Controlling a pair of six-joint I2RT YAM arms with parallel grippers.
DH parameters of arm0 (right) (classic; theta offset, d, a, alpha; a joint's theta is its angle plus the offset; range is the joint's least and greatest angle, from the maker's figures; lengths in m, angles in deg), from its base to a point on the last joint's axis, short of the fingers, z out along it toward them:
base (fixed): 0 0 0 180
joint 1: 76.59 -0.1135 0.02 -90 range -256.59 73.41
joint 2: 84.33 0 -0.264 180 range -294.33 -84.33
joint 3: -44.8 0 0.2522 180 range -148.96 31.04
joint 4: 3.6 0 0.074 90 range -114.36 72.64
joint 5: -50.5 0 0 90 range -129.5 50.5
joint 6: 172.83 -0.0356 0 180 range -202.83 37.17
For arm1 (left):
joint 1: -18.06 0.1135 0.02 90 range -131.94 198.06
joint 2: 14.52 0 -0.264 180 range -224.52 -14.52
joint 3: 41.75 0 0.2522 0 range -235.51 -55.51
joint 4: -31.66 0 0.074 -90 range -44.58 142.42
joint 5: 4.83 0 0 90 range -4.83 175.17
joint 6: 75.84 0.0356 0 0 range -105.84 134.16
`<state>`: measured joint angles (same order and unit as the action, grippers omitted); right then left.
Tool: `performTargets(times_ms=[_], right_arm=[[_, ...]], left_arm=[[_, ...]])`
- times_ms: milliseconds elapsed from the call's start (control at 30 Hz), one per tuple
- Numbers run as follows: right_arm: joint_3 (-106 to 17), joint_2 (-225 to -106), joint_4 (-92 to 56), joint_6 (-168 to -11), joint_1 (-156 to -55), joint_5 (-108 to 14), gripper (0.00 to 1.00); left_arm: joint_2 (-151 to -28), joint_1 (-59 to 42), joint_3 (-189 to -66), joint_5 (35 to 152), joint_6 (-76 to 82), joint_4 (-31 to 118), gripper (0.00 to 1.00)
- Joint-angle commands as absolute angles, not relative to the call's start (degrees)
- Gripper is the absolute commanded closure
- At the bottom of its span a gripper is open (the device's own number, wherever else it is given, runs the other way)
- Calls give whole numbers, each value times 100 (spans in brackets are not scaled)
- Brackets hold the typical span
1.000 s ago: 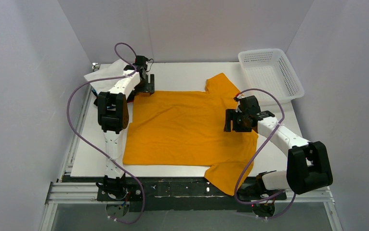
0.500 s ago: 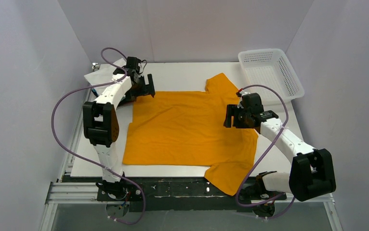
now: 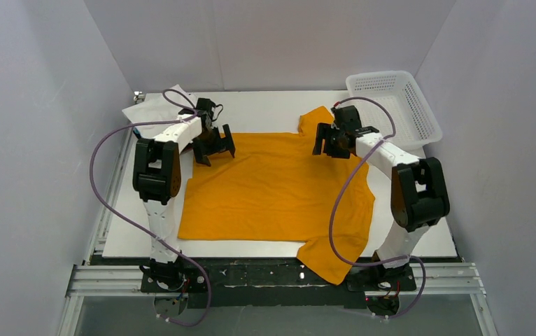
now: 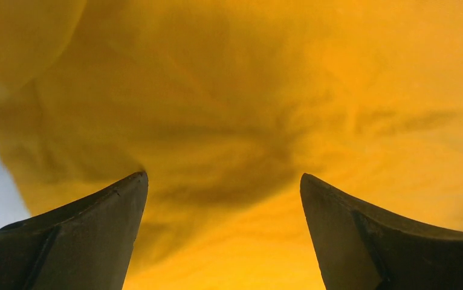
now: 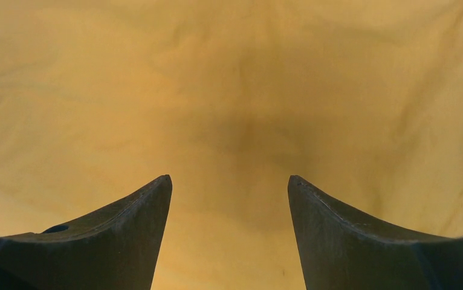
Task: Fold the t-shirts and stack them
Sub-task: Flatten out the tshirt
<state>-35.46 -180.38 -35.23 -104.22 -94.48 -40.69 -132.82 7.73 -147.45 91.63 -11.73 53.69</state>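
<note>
Top external: orange-yellow shirt (image 3: 279, 189) flat on worktop (image 3: 265, 112); left gripper (image 3: 216, 152), right gripper (image 3: 326, 149) above far edge, fingers (image 4: 84, 241) wide, apparently for pinching.

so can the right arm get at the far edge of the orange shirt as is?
Probably yes. The right end effector is open over the shirt near that edge, and its wrist view shows only cloth beneath it. The left end effector is also over the shirt, near its far-left corner.
</note>
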Motion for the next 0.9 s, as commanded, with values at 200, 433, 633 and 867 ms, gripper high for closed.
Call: performTargets(times_ms=[200, 433, 633, 867], right_arm=[[-4959, -19527, -4059, -10432, -9186, -3492, 22], [-5752, -20295, -4451, -10580, -8920, -3722, 22], [-6380, -20696, -4576, -10471, -8743, -3739, 21], [-6469, -19971, -4513, -10000, -8857, -4114, 21]], left_arm=[[-14326, 744, -15716, 8604, -1222, 6419, 2], [-14861, 752, -16342, 8290, -1286, 6731, 2], [-15127, 752, -16879, 7928, -1282, 6910, 2], [-14315, 677, -16861, 8360, -1256, 7105, 2]])
